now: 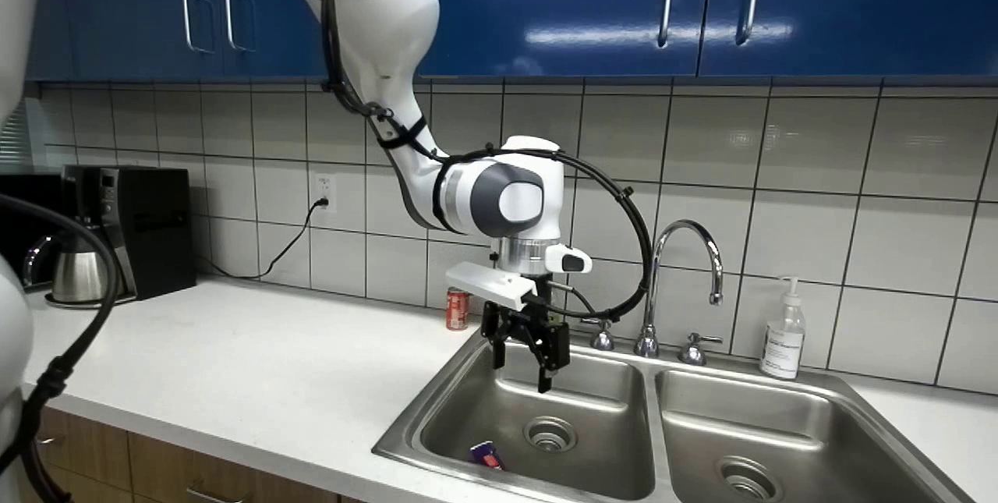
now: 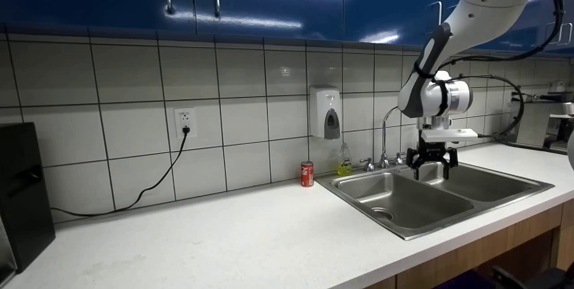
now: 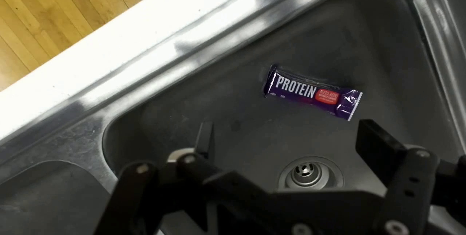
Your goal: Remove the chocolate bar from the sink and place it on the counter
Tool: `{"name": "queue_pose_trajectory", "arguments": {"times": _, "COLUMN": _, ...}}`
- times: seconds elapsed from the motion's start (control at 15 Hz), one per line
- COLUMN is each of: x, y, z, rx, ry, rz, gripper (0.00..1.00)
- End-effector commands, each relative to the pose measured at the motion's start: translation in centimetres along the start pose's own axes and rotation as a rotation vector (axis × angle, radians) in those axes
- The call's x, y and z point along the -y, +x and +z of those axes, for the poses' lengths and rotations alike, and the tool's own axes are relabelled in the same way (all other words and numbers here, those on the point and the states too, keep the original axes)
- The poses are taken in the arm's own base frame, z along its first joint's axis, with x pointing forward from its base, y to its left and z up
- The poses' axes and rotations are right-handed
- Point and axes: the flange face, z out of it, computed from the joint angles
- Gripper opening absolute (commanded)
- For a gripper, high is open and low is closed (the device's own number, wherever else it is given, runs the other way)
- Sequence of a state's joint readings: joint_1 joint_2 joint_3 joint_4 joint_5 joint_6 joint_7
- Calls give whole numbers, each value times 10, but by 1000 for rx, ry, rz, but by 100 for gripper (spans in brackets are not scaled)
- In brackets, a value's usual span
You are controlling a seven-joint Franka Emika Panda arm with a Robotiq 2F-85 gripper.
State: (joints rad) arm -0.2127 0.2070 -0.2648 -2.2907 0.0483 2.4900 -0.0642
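Observation:
The chocolate bar (image 1: pixel 487 455), a purple wrapped bar with a red patch, lies on the floor of one basin of the sink (image 1: pixel 653 425), near its front wall. The wrist view shows the bar (image 3: pixel 309 93) ahead of the fingertips, with the drain (image 3: pixel 307 173) between the fingers. My gripper (image 1: pixel 521 377) is open and empty, pointing down above the back part of that basin, apart from the bar. It also shows open over the sink in an exterior view (image 2: pixel 431 176), where the bar is hidden. The off-white counter (image 1: pixel 257 363) lies beside the sink.
A red can (image 1: pixel 457 309) stands by the sink's back corner. The curved chrome faucet (image 1: pixel 653 292) and its handles rise behind the basins. A soap bottle (image 1: pixel 783 335) stands at the back. A black coffee machine (image 1: pixel 148 214) sits farther along the counter. Blue cabinets (image 1: pixel 561 12) hang above.

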Motion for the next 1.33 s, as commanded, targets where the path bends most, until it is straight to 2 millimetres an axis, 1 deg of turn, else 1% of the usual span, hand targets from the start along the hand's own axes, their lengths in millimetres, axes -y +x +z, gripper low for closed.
{"name": "queue_pose_trajectory", "arguments": {"times": 0.0, "x": -6, "y": 28, "z": 23, "rx": -2, "ry": 3, "rz": 5, "gripper": 100}}
{"name": "queue_pose_trajectory", "arguments": {"times": 0.27, "x": 3, "y": 45, "z": 51, "rx": 6, "ry": -14, "rz": -1, "gripper": 100}}
{"name": "queue_pose_trajectory", "arguments": {"times": 0.67, "x": 30, "y": 60, "z": 88, "rx": 20, "ry": -31, "rz": -43, "gripper": 100}}
{"name": "queue_pose_trajectory", "arguments": {"times": 0.87, "x": 37, "y": 63, "z": 107, "rx": 30, "ry": -36, "rz": -54, "gripper": 100}}
{"name": "queue_pose_trajectory", "arguments": {"times": 1.27, "x": 38, "y": 58, "z": 140, "rx": 33, "ry": -44, "rz": -58, "gripper": 100}}
